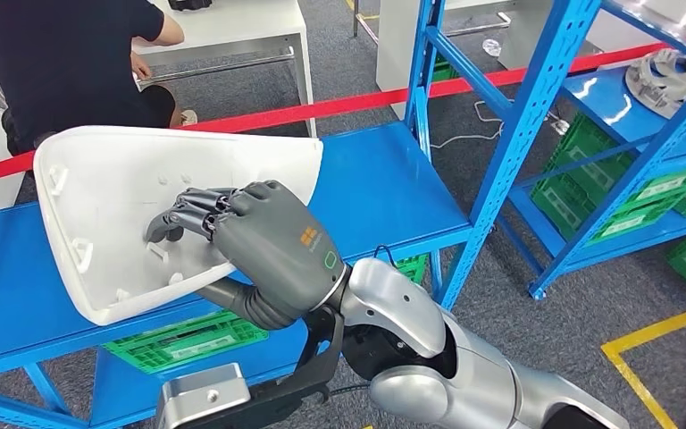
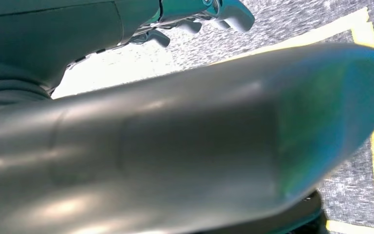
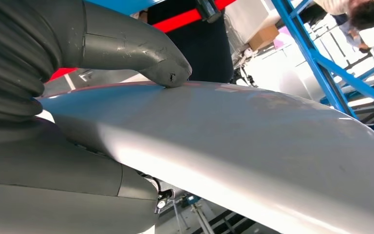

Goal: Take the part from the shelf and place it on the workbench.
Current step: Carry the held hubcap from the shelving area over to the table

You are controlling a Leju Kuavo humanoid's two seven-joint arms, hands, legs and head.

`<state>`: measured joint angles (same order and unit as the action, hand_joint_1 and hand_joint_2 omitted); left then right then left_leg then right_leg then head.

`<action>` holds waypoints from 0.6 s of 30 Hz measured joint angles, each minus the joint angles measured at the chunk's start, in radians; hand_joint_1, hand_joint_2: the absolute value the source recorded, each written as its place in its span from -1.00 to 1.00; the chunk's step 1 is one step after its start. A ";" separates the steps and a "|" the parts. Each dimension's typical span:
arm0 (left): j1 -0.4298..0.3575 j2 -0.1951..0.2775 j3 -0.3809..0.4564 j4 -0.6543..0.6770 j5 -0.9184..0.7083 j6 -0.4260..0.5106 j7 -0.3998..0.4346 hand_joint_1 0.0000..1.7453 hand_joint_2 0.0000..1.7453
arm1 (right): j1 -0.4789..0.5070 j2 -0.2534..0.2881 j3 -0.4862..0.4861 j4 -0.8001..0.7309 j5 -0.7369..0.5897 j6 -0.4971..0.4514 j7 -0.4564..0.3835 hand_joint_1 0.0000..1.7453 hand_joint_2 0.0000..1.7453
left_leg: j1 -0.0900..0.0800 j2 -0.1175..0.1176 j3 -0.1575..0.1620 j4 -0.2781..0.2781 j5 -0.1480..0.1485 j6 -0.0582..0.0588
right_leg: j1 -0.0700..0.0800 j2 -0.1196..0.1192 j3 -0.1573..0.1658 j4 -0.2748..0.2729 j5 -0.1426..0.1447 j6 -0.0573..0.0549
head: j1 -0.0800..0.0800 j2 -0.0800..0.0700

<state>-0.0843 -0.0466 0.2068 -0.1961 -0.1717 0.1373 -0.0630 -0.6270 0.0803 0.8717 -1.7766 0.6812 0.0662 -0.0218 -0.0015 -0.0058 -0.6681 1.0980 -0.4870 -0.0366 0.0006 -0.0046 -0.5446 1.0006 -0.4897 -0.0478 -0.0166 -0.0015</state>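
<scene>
We are gripping the white panel (image 1: 134, 206) in our right hand (image 1: 263, 246), fingers (image 1: 192, 214) curled inside it, above the blue shelf's (image 1: 384, 192) front edge; our left hand's state we cannot tell

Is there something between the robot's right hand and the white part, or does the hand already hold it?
Nothing stands between them. The right hand already grips the white part, its fingers on the inner face and its thumb pressing the outer face, over the blue shelf.

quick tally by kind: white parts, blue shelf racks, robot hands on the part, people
white part: 1
blue shelf racks: 2
robot hand on the part: 1
people: 2
total: 6
</scene>
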 joint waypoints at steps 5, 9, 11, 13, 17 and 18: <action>-0.006 0.000 0.002 0.000 0.001 0.000 0.001 -1.00 -1.00 | 0.008 0.001 0.000 0.005 0.011 0.007 -0.009 1.00 1.00 | 0.013 0.001 0.000 0.178 -0.069 -0.020 | -0.003 -0.002 -0.074 0.005 0.058 0.006 | -0.002 0.000; -0.013 -0.001 0.006 -0.002 0.002 0.000 0.002 -1.00 -1.00 | 0.010 0.004 -0.001 0.006 0.014 0.008 -0.011 1.00 1.00 | 0.015 -0.001 0.183 -0.054 -0.050 -0.013 | -0.004 -0.004 -0.120 0.016 0.098 0.026 | -0.002 0.000; -0.016 -0.001 0.007 -0.003 0.004 0.000 0.001 -1.00 -1.00 | 0.010 0.006 -0.001 0.007 0.015 0.011 -0.014 1.00 1.00 | 0.009 -0.002 0.204 -0.105 -0.065 0.006 | -0.004 -0.005 -0.126 0.015 0.118 0.039 | -0.001 0.000; -0.014 -0.003 0.008 -0.002 0.007 0.000 0.002 -1.00 -1.00 | 0.012 0.005 -0.002 0.010 0.015 0.016 -0.018 1.00 1.00 | 0.009 0.003 0.185 -0.101 -0.048 0.026 | -0.007 -0.004 -0.136 0.021 0.114 0.052 | -0.002 0.000; -0.014 -0.003 0.012 -0.002 0.008 0.000 0.001 -1.00 -1.00 | 0.017 0.002 -0.004 0.018 0.015 0.020 -0.031 1.00 1.00 | 0.007 0.012 0.131 -0.099 0.001 0.051 | -0.010 0.000 -0.198 0.217 -0.069 0.067 | -0.002 0.000; -0.014 -0.003 0.013 -0.002 0.008 0.000 0.001 -1.00 -1.00 | 0.019 0.001 -0.004 0.021 0.015 0.020 -0.034 1.00 1.00 | 0.005 0.012 0.115 -0.098 0.014 0.052 | -0.010 0.000 -0.205 0.273 -0.089 0.067 | -0.002 0.000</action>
<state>-0.0985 -0.0498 0.2195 -0.1976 -0.1640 0.1373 -0.0625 -0.6081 0.0811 0.8679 -1.7555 0.6966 0.0865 -0.0557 0.0032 0.0064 -0.5530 1.0004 -0.4732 0.0151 -0.0092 -0.0041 -0.7493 1.2740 -0.5789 0.0193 -0.0186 -0.0015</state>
